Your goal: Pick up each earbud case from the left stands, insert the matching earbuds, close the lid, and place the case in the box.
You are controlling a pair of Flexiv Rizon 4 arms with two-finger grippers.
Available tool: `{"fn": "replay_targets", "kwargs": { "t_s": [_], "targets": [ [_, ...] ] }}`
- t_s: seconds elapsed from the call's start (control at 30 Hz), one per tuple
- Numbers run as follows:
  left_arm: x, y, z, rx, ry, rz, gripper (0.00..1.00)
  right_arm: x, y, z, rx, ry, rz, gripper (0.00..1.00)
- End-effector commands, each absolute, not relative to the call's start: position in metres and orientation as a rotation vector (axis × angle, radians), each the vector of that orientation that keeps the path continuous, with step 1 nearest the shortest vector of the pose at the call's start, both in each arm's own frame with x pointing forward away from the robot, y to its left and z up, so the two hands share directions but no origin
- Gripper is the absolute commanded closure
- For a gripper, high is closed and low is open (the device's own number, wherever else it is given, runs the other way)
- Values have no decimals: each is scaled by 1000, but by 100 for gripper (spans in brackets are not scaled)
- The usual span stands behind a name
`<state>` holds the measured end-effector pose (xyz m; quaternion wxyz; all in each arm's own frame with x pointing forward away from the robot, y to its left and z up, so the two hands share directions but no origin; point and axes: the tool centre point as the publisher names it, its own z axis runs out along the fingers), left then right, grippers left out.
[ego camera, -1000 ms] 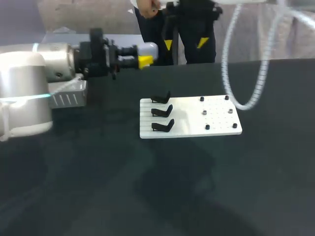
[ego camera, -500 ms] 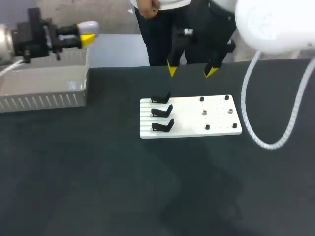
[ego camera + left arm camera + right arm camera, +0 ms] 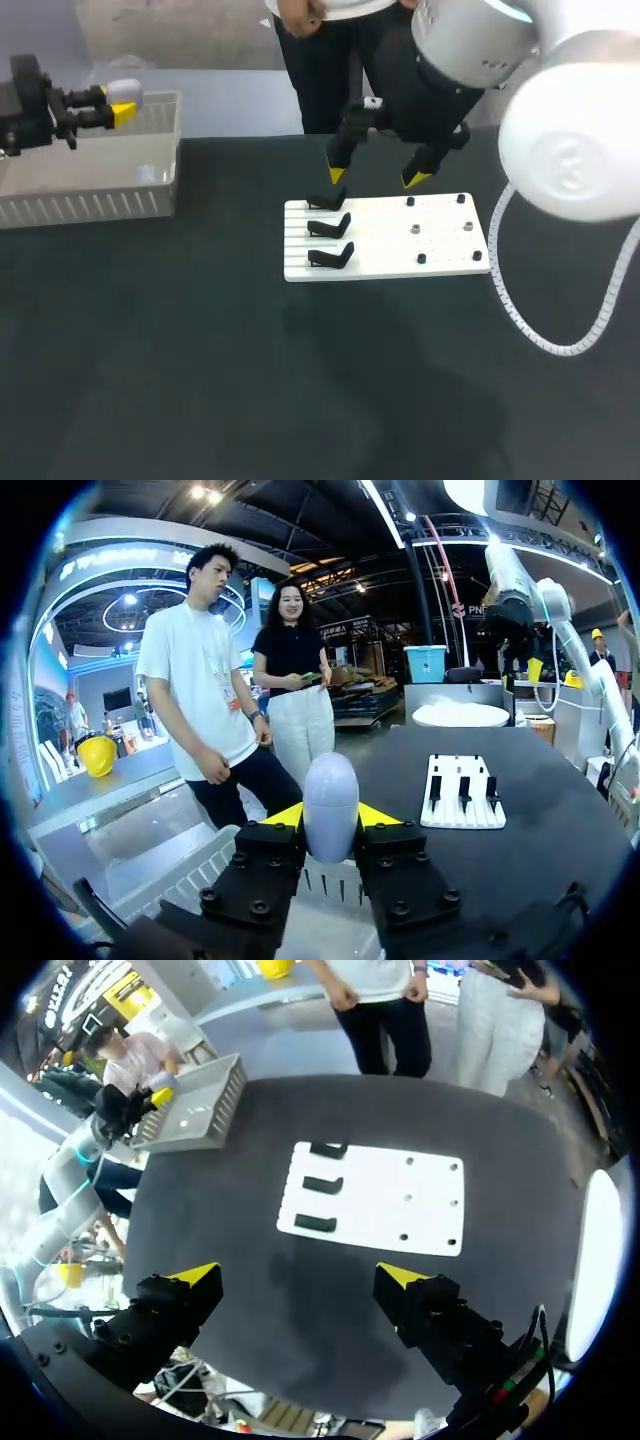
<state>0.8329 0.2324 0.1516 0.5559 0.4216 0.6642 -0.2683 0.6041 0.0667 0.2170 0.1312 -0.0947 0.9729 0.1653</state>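
A dark worktop (image 3: pixel 200 350) is spread across the scene, and a white board (image 3: pixel 380 243) is laid flat on it toward the far middle. Six small studs (image 3: pixel 421 258) are set in two columns on the board's right half, the middle pair paler.

In the head view the box (image 3: pixel 150 185) sits at the upper left of the frame, on the far left part of the table (image 3: pixel 200 380). The left gripper (image 3: pixel 120 101) hangs over the box's far side with the earbud case (image 3: pixel 124 88) pinched between its fingers. The board (image 3: pixel 385 262) lies just above the frame's middle, well apart from the box, with three stands (image 3: pixel 330 226) in a column on its left part and small pegs (image 3: pixel 414 229) on its right part; the right gripper (image 3: pixel 375 178), fingers spread, hangs over the board's far edge.
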Motion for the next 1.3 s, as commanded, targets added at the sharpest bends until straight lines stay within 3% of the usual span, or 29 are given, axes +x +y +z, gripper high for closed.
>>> {"fn": "replay_targets", "kwargs": {
  "t_s": [0.03,0.47,0.5,0.53,0.57,0.6,0.63,0.67,0.7,0.93,1.3],
  "targets": [
    [835,229,133,976,1627,-596,100,597,67,218,-239,2737,471,0],
    [830,243,86,901,1787,-653,100,597,69,216,-244,2743,479,0],
    [829,244,85,901,1793,-656,96,597,68,217,-245,2742,480,0],
    [829,244,85,905,1797,-656,89,598,68,217,-246,2741,481,0],
    [829,245,83,907,1807,-657,66,598,66,217,-246,2741,482,0],
    [829,246,82,906,1812,-657,55,598,66,217,-247,2740,483,0],
    [830,248,82,892,1819,-653,19,599,64,217,-250,2740,483,0],
    [830,249,82,886,1821,-647,6,599,63,217,-252,2739,485,0],
    [830,250,84,886,1818,-646,1,599,63,217,-256,2737,488,0],
    [809,232,117,905,1774,-615,0,599,48,224,-395,2657,536,0],
    [730,183,164,897,1751,-585,0,600,17,234,-723,2517,666,0]
  ]
}}
